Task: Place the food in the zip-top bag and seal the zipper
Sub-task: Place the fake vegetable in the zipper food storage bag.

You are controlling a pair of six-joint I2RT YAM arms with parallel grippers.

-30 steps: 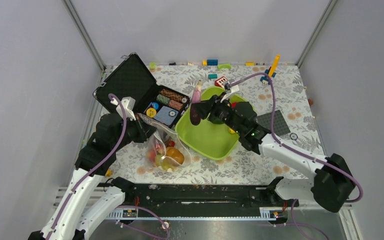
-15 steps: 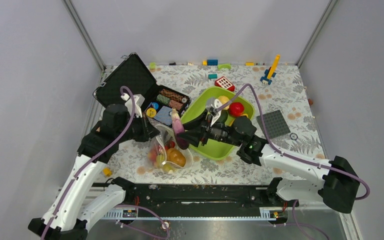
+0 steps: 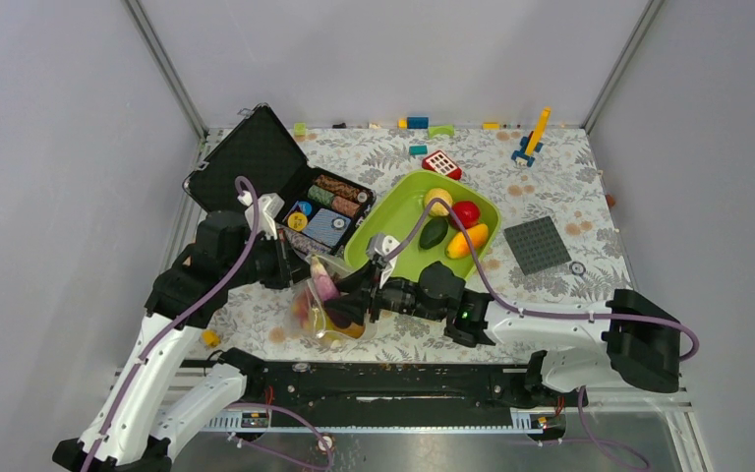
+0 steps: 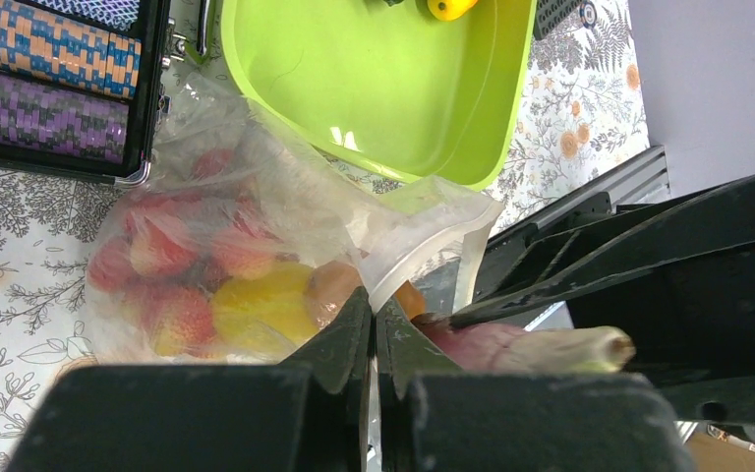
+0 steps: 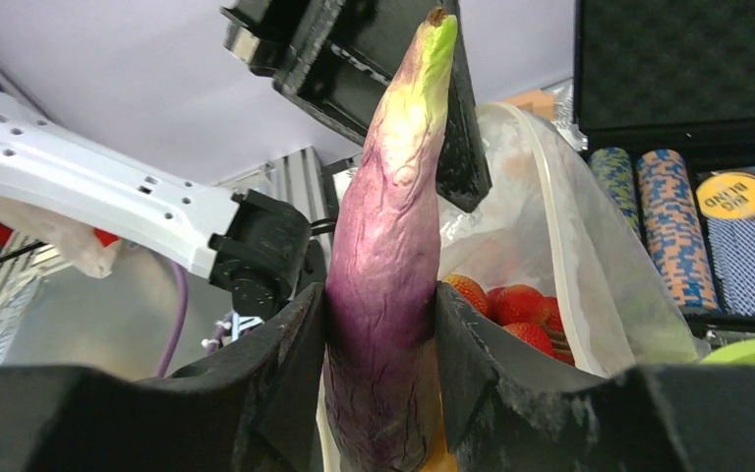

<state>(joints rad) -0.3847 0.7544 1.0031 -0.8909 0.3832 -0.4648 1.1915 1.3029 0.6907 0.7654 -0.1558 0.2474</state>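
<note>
The clear zip-top bag (image 3: 317, 313) lies left of the lime-green tray (image 3: 408, 258), holding strawberries (image 4: 172, 315), a yellowish ball (image 4: 261, 305) and an orange piece. My left gripper (image 4: 374, 310) is shut on the bag's mouth edge (image 4: 423, 251) and holds it up. My right gripper (image 5: 383, 364) is shut on the purple eggplant (image 5: 388, 265), which stands at the bag's open mouth (image 3: 324, 285). A yellow fruit (image 3: 438, 198), red apple (image 3: 466, 213), dark avocado (image 3: 434, 233) and orange mango (image 3: 466, 242) lie in the tray. The slider tab is not visible.
An open black case (image 3: 285, 187) with striped poker chips (image 3: 339, 195) stands behind the bag. A grey baseplate (image 3: 538, 244) lies right of the tray. Small toy blocks (image 3: 440, 164) sit along the far edge. A small yellow piece (image 3: 209, 337) lies near the left arm.
My right gripper has carried the eggplant from above the tray down and left to the bag's mouth. My left gripper has kept its hold on the bag's edge.
</note>
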